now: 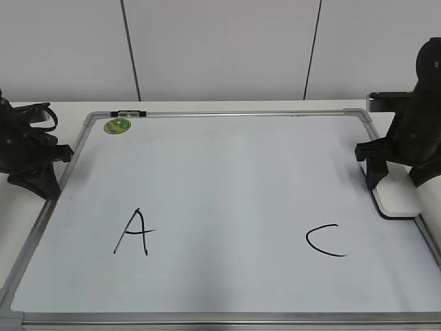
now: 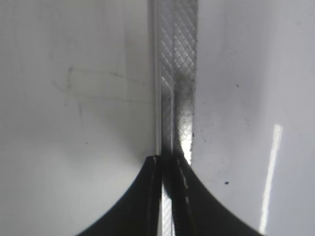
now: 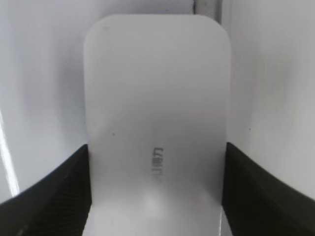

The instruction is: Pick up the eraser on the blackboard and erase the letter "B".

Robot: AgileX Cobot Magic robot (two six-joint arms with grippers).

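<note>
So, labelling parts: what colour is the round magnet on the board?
Green, the magnet at the board's top-left corner; the exterior view shows it best.

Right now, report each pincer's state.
Left pincer: shut, holding nothing, over the blackboard frame.
Right pincer: fingers against both sides of the eraser, shut on it.

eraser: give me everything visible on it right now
The eraser is a smooth white rounded-rectangle block, plastic by its look, with small grey lettering on top and a dark edge along its underside. It lies flat at the right edge of the blackboard, right of and above the C. The right gripper straddles it, one dark finger against each long side.
</note>
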